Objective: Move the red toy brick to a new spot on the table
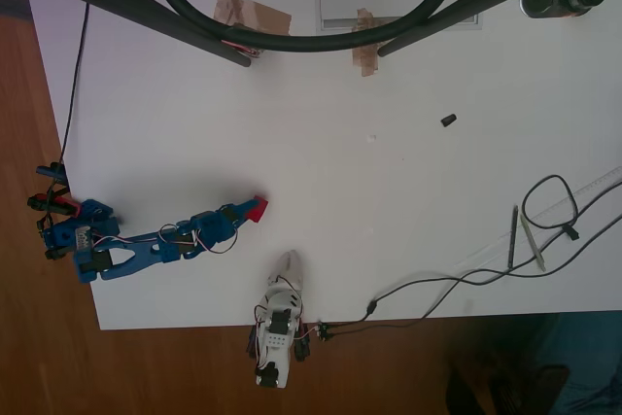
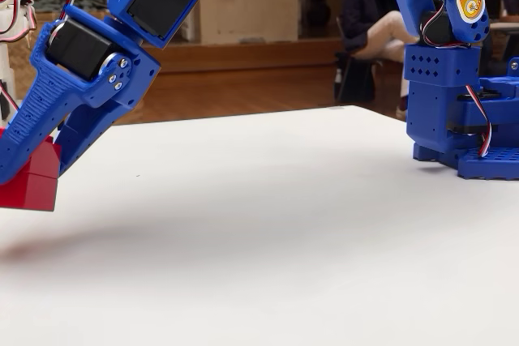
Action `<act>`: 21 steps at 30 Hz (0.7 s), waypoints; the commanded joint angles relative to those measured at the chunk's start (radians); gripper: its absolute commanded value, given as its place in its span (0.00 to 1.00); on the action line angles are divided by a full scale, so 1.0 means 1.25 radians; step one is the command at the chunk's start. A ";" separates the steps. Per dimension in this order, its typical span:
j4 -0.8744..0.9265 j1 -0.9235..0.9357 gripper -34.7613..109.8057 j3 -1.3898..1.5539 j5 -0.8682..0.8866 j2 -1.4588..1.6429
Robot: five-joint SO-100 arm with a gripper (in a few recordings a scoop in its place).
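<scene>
The red toy brick (image 1: 257,207) sits between the fingers of my blue gripper (image 1: 250,211), left of the middle of the white table (image 1: 389,201). In the fixed view the gripper (image 2: 32,169) reaches down toward the left and is shut on the brick (image 2: 28,185). The brick hangs a little above the table (image 2: 284,224), with a faint shadow under it. My arm's base (image 2: 462,119) stands at the right in that view.
A small black piece (image 1: 448,121) lies right of centre. Loose black cables (image 1: 549,225) and two thin sticks (image 1: 520,238) lie at the right. Brown tape patches (image 1: 253,12) and dark stand legs (image 1: 146,2) cross the top. A person (image 2: 373,14) sits far behind.
</scene>
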 commanded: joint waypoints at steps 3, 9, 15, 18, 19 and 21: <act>-0.048 0.006 0.24 -0.150 0.016 -0.025; -0.059 0.021 0.24 -0.152 -0.056 -0.039; 0.017 0.039 0.37 -0.153 -0.096 -0.022; 0.018 0.047 0.40 -0.153 -0.081 -0.022; 0.021 0.047 0.41 -0.153 -0.076 -0.022; 0.025 0.047 0.42 -0.153 -0.067 -0.023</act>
